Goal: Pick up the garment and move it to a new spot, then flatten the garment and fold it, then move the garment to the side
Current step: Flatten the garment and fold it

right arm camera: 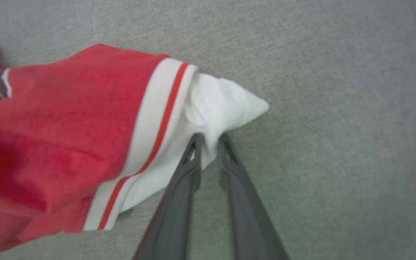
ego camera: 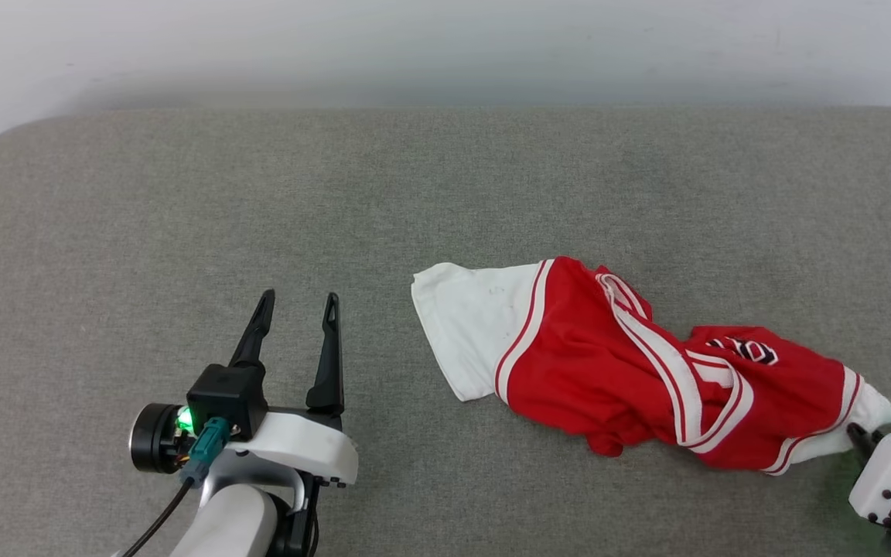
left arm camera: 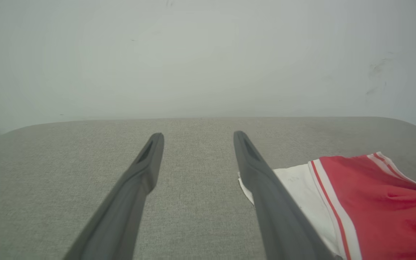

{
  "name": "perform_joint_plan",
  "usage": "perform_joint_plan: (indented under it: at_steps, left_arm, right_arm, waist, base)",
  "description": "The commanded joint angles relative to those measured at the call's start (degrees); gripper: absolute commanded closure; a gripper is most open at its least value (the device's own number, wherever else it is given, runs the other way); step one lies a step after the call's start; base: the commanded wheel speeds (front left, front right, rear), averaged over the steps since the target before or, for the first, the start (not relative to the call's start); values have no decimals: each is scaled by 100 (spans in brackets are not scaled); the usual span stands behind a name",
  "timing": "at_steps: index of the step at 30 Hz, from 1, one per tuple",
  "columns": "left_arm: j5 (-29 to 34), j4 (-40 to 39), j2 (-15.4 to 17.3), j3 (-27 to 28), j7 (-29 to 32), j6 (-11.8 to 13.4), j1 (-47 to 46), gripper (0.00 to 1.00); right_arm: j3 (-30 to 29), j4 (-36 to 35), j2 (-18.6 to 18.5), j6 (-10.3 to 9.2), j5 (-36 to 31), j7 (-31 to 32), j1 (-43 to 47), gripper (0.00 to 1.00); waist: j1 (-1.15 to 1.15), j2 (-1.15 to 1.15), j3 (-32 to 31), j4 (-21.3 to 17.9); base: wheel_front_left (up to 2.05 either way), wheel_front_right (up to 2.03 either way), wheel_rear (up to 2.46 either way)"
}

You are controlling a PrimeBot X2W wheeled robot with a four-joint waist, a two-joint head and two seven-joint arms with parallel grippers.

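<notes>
garment [ego camera: 631,371] on cushion [ego camera: 182,193], right of left hand [ego camera: 298,298]

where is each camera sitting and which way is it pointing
Head view: on the head, looking forward and down at the grey cushion and garment; left end effector open at lower left, right end effector at the lower right edge.
Left wrist view: on the left wrist, low, looking along its spread fingers across the cushion to the wall.
Right wrist view: on the right wrist, looking down at the white sleeve it pinches.
Shared: all three show the garment; head and left wrist views share its other sleeve.
</notes>
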Motion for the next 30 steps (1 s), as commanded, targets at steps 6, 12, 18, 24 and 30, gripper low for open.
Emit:
perform_joint_plan:
  at_steps: [6, 12, 18, 24, 30]
  left_arm:
    - [-46, 10, 40, 27, -36, 45, 149, 0]
    - [-106, 5, 86, 68, -21, 102, 308, 0]
    - [-201, -16, 174, 131, 31, 146, 517, 0]
    - [-261, -16, 279, 153, 116, 185, 697, 0]
    - [-267, -49, 361, 130, 251, 221, 793, 0]
  right_arm:
    - [-102, 320, 134, -2, 66, -1172, -45, 0]
    - [132, 3, 138, -2, 78, -2223, 191, 0]
    - [576, -656, 202, -2, -130, -3006, 480, 0]
    - [1115, -1376, 320, -3, -261, -3312, 878, 0]
    - [1415, -1985, 457, -3, -381, -3253, 1322, 0]
  waist:
    - [-1, 0, -82, -48]
    - [-1, 0, -297, -97]
    - [-1, 0, -552, -150]
    - [-1, 0, -785, -187]
    - [-1, 0, -919, -204]
  base:
    - [0, 0, 0]
    - [0, 0, 0]
    - [0, 0, 0]
    - [0, 0, 0]
    - [0, 0, 0]
